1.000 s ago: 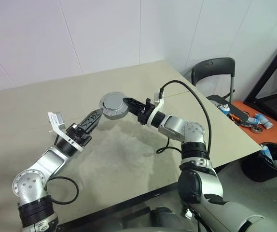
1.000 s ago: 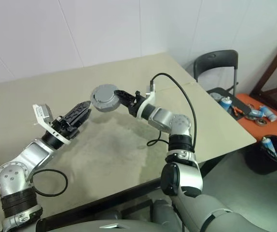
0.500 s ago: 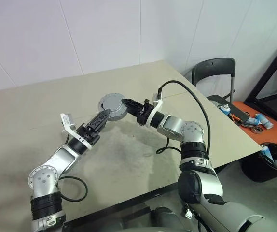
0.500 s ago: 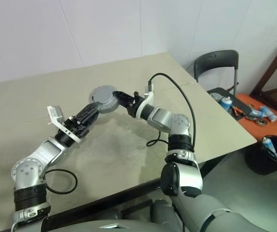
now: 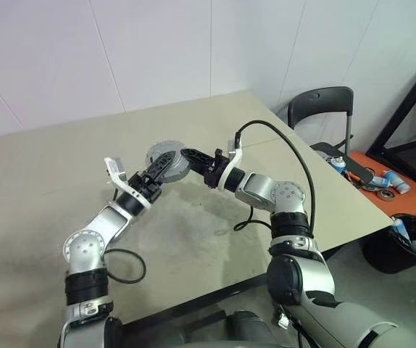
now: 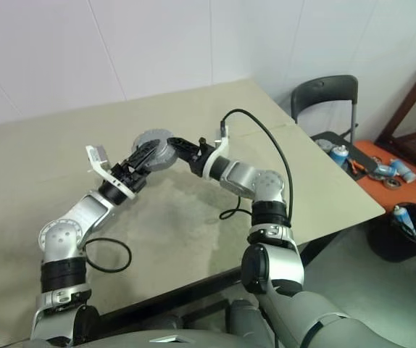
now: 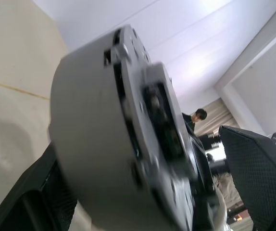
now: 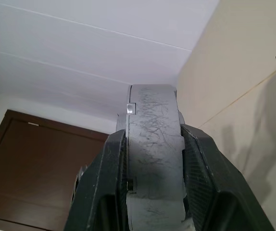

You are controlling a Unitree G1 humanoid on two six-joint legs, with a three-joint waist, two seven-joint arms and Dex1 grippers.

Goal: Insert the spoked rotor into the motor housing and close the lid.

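The left gripper is spread wide, its black fingers either side of the round, silver-grey metal motor housing, up in the air above the beige table. From the right, the right gripper pinches that housing edge-on, both pads pressed on its scratched rim.

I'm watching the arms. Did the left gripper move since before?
Yes. The left gripper has moved up across the table to the grey disc that the right gripper holds.

Beige table; black cable looped on it
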